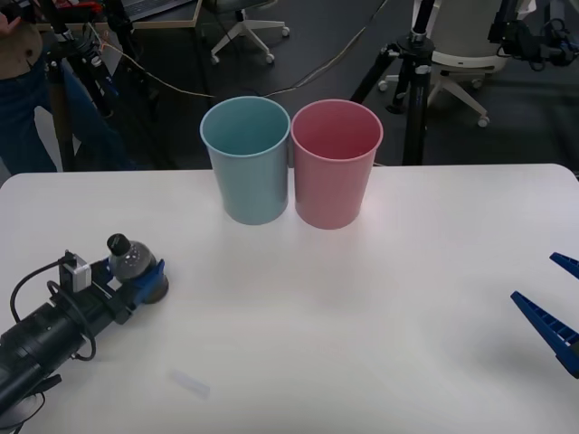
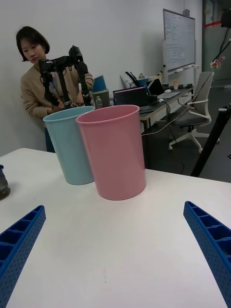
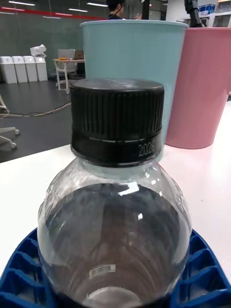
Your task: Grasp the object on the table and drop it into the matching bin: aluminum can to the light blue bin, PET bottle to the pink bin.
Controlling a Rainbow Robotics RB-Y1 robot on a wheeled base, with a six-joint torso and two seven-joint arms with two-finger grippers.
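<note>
Left gripper clamped, right gripper agape.

PET bottle: clear glossy plastic, its black cap finely ribbed. My left gripper fingers: blue ribbed plastic, as are my right gripper fingers. Light blue bin and pink bin: smooth satin plastic. Table: smooth matt white.
</note>
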